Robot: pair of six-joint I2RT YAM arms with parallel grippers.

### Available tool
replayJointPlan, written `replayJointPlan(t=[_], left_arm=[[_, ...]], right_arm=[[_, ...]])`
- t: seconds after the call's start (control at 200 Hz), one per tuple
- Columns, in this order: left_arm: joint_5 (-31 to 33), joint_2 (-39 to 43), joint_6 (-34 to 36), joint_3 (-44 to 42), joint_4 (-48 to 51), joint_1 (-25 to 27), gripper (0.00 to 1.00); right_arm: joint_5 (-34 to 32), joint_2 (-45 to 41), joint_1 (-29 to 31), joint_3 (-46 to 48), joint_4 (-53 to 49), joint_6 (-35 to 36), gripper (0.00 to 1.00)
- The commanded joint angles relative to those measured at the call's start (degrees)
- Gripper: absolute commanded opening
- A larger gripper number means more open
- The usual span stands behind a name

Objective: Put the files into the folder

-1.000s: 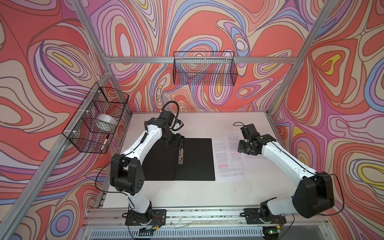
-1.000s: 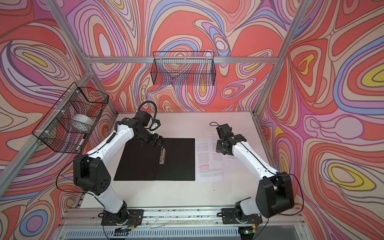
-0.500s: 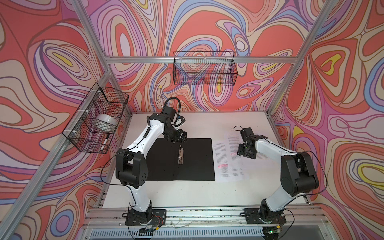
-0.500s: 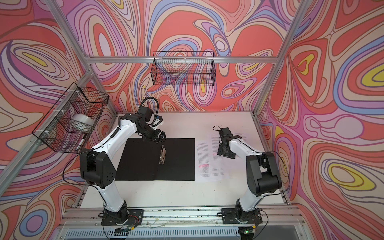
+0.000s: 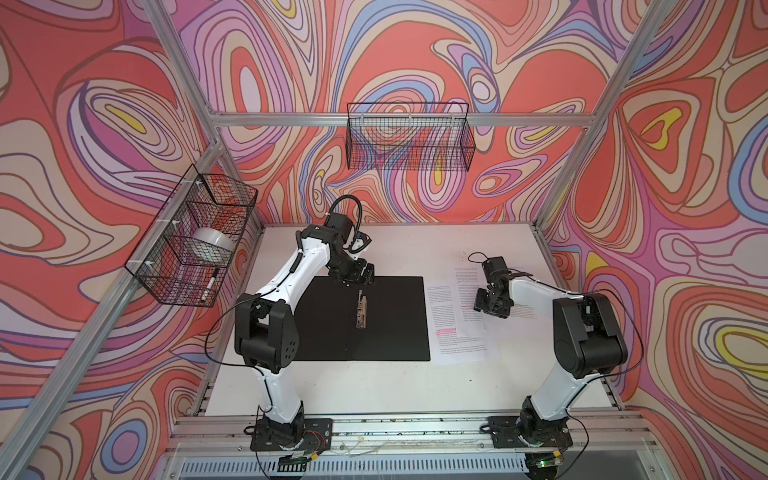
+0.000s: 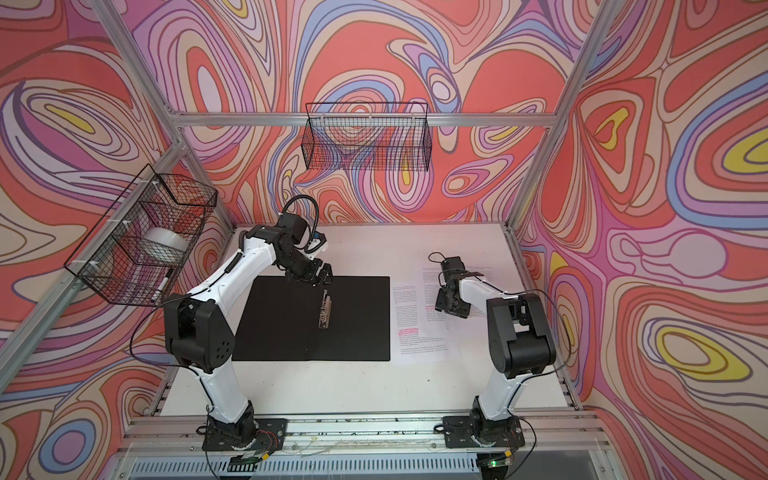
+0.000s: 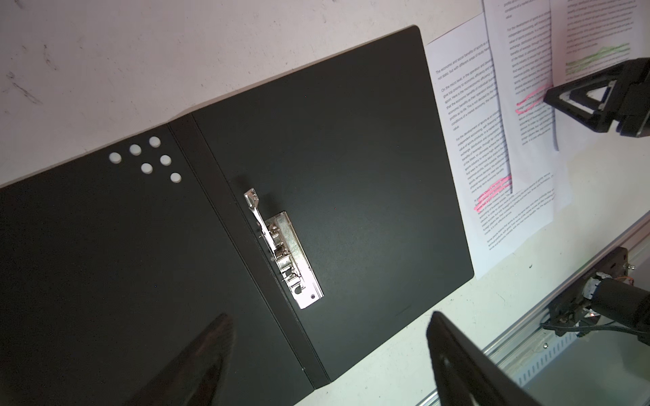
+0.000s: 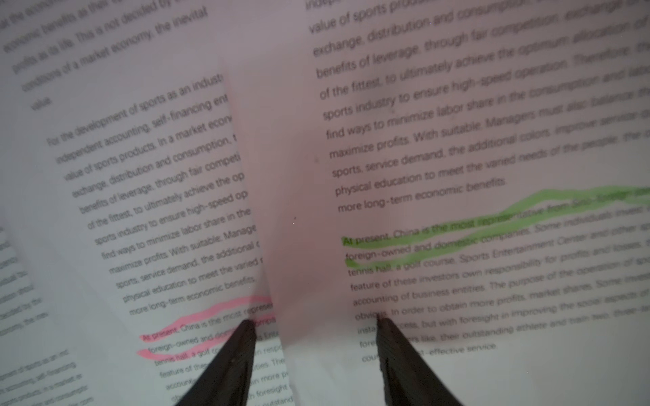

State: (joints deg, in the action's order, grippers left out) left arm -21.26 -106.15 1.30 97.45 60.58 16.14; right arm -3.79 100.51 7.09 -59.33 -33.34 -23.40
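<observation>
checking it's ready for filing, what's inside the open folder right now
Only the metal spine clip shows on the folder's black inside, no sheets. The files lie beside it. The left arm hides part of its left cover in both top views.

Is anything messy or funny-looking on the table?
Yes. The papers lie fanned out crookedly beside the open folder, not in a neat pile, and the top sheet's edge lies beneath the right gripper's fingers.
</observation>
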Motion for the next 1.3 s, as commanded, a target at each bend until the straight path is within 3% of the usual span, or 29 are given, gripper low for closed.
replayJointPlan(t=[0.0, 0.175, 0.506, 0.801, 1.007, 1.212, 1.262, 1.292], left_arm=[[-0.4, -1.3, 0.4, 3.0, 3.1, 0.3, 0.86], [0.2, -1.5, -0.3, 5.6, 4.3, 0.7, 0.86], [0.6, 1.4, -0.9, 2.5, 3.5, 0.8, 0.85], [0.8, 4.1, -1.3, 1.8, 3.4, 1.0, 0.86], [1.4, 6.1, -1.2, 0.7, 3.1, 1.6, 0.85], [0.4, 8.0, -0.6, 0.0, 3.0, 2.0, 0.85], [0.0, 8.5, -0.3, -0.6, 2.6, 2.2, 0.86], [-0.3, 8.6, -0.2, -0.9, 2.4, 2.4, 0.86]], right_arm=[[1.5, 0.7, -0.1, 0.1, 0.8, 1.4, 0.52], [1.7, 0.7, -0.1, 0.6, 0.5, 1.6, 0.45], [2.5, -0.6, -0.1, 2.3, 0.3, 1.8, 0.32], [4.7, -2.4, -0.1, 2.3, -0.7, 2.8, 0.01], [9.0, -4.4, -0.1, 2.5, -1.3, 3.3, 0.0], [21.4, -9.6, 1.0, 2.9, -0.9, 3.2, 0.0], [21.4, -10.7, 1.0, 2.4, -2.0, 2.6, 0.0], [18.8, -11.6, 1.0, 2.1, -3.0, 1.6, 0.1]])
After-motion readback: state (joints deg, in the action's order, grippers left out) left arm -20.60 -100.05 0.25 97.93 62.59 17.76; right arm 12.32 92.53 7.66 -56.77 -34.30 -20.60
